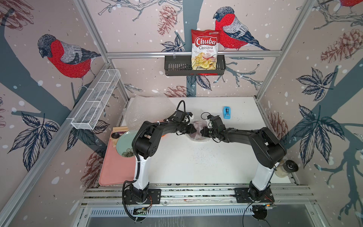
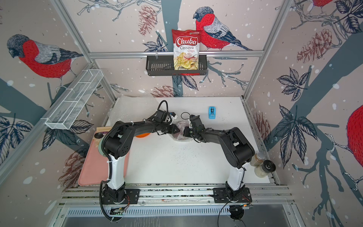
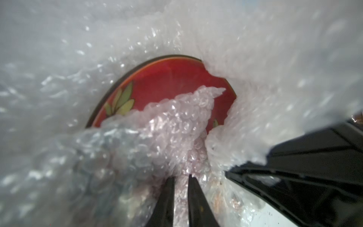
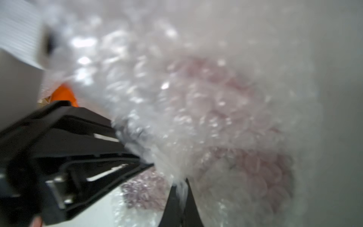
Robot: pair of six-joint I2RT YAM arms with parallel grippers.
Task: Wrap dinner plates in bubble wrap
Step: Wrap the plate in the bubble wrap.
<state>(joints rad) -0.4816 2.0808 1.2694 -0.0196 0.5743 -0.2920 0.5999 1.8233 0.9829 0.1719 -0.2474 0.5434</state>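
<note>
Bubble wrap (image 3: 176, 125) half covering red floral plate (image 3: 167, 82).
Right gripper pinches wrap, left gripper part open at it; flaps should overlap the bare centre.

Left gripper (image 1: 196, 130) and right gripper (image 1: 202, 132) faced each other over bubble wrap (image 1: 196, 138) covering a dark red plate (image 1: 198, 125) at the table (image 1: 196, 167) centre; spare sheets (image 1: 149, 112) occupied its far-left corner.

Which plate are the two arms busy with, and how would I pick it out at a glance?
Look to the middle of the white table, where the left gripper and right gripper face each other, the right one pinching a crumpled bundle of bubble wrap, the left one part open over it. Inside sits the dark red plate. Its leaf pattern and wrapping set it apart from the bare orange plate beside it.
</note>
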